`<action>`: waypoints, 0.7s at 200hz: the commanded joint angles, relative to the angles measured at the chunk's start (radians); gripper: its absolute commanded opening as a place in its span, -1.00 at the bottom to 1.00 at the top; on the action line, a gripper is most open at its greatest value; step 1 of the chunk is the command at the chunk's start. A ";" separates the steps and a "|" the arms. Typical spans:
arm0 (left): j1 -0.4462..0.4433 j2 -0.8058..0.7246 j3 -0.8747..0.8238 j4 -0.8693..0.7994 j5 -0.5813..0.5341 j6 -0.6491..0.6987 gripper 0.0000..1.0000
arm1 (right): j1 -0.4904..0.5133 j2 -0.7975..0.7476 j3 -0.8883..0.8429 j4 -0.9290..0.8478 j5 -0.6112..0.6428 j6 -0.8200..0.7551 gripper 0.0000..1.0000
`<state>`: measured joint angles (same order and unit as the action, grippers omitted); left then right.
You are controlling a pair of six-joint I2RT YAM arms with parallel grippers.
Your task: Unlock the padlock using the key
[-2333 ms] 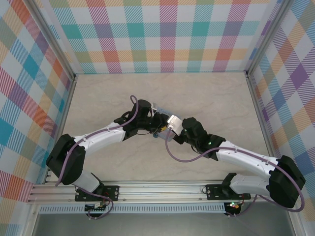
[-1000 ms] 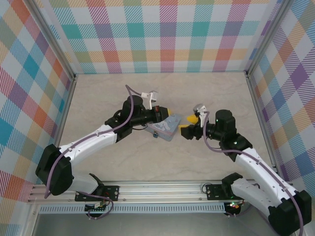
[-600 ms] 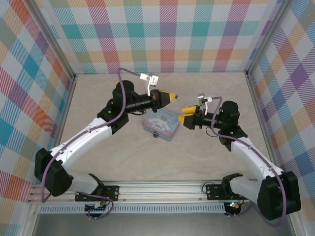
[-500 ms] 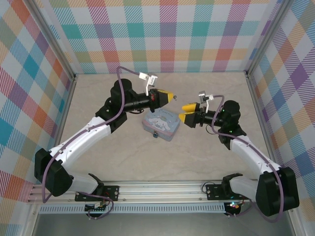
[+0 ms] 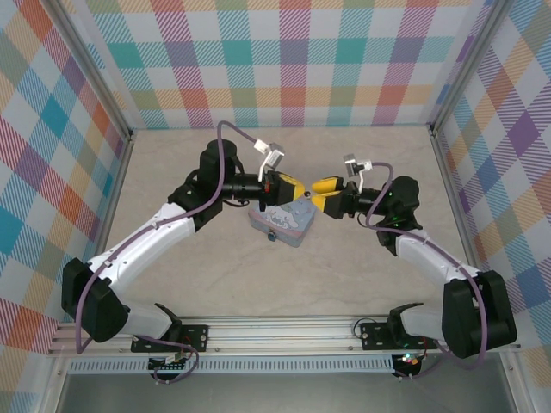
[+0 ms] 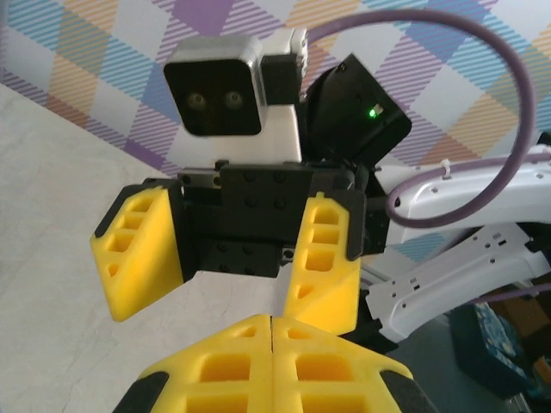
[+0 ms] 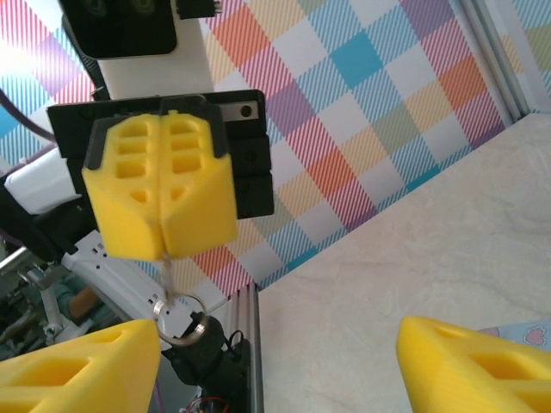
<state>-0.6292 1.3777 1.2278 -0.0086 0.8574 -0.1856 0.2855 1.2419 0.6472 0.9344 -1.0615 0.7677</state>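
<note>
My left gripper hovers above the tin, shut on the key. The thin metal shaft sticks out from between its yellow fingers, and a small ring hangs from it. My right gripper faces it tip to tip and stands open, its fingers on either side of the key's ring. From the left wrist, the left gripper is pressed together and the right gripper spreads wide just ahead. The tiny padlock hangs at the tin's near edge.
A light-blue cartoon tin lies on the beige table beneath both grippers. Plaid walls enclose the back and sides. An aluminium rail runs along the near edge by the arm bases.
Both grippers rose higher above the tin; their tips now almost meet there. The right gripper's jaws widened, then narrowed a little.
</note>
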 commanded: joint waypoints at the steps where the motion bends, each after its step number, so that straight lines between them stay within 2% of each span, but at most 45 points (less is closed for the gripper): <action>1: 0.003 0.010 0.043 -0.069 0.045 0.072 -1.00 | 0.018 -0.020 0.041 -0.004 -0.045 -0.037 0.35; 80: 0.003 0.036 0.078 -0.130 0.064 0.111 -1.00 | 0.046 -0.024 0.059 -0.066 -0.066 -0.075 -0.09; 140: 0.003 0.036 0.088 -0.171 0.061 0.143 -1.00 | 0.045 -0.054 0.063 -0.155 -0.080 -0.123 -0.54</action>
<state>-0.6292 1.4147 1.2800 -0.1581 0.9001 -0.0792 0.3271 1.2221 0.6796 0.8173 -1.1126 0.6930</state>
